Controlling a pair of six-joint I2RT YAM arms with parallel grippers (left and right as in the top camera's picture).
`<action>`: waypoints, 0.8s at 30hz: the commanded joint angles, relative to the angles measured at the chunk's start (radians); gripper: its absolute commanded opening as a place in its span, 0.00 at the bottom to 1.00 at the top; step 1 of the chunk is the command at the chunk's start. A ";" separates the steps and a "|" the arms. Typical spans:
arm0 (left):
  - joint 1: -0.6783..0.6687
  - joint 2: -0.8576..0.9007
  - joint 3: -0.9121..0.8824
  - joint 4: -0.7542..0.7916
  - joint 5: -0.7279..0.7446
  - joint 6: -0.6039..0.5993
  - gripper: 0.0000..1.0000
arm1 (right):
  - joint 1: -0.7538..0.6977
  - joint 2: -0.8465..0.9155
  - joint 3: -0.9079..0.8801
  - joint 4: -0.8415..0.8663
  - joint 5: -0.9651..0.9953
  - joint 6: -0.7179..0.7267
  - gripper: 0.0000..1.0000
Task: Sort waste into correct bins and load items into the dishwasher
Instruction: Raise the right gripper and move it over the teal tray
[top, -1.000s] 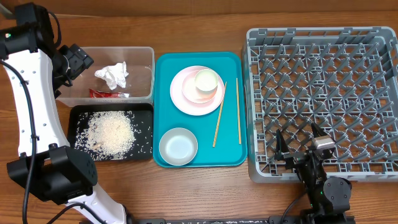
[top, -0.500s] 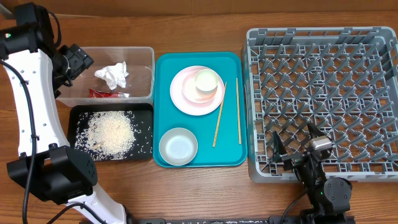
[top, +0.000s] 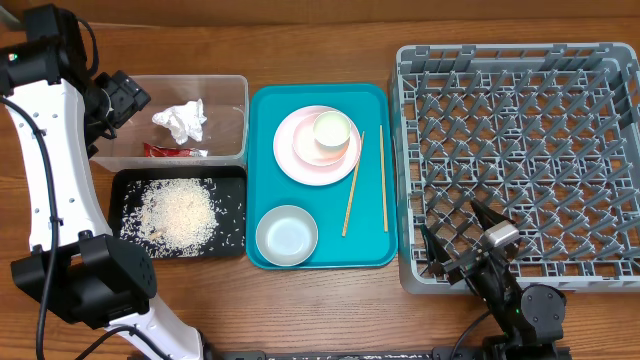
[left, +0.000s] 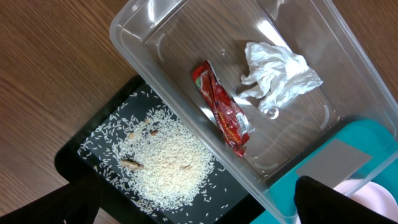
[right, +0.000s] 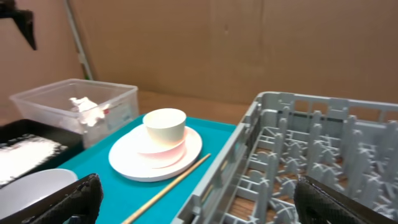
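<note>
Right gripper is swinging over dish rack toward teal tray. It and left gripper are spread, empty. Waste binned, plates next.

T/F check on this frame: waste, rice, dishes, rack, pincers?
1. The red wrapper and the tissue lie in the clear tub. True.
2. Both chopsticks lie on the teal tray. True.
3. The rice is piled on the teal tray. False: the rice lies in the black tray.
4. The dish rack holds a plate. False: the dish rack holds no dishes; the plates sit on the teal tray with a cup on them.
5. Both pincers grip something. False: the left pincer and the right pincer are open and empty.
</note>
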 joint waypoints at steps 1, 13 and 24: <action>0.002 -0.004 0.005 0.001 -0.013 0.016 1.00 | -0.001 -0.010 -0.011 0.012 -0.036 0.117 1.00; 0.000 -0.004 0.005 0.001 -0.013 0.016 1.00 | -0.001 -0.010 -0.011 0.017 -0.114 0.545 1.00; 0.004 -0.004 0.005 0.001 -0.013 0.016 1.00 | -0.001 -0.010 -0.011 0.016 -0.114 0.554 1.00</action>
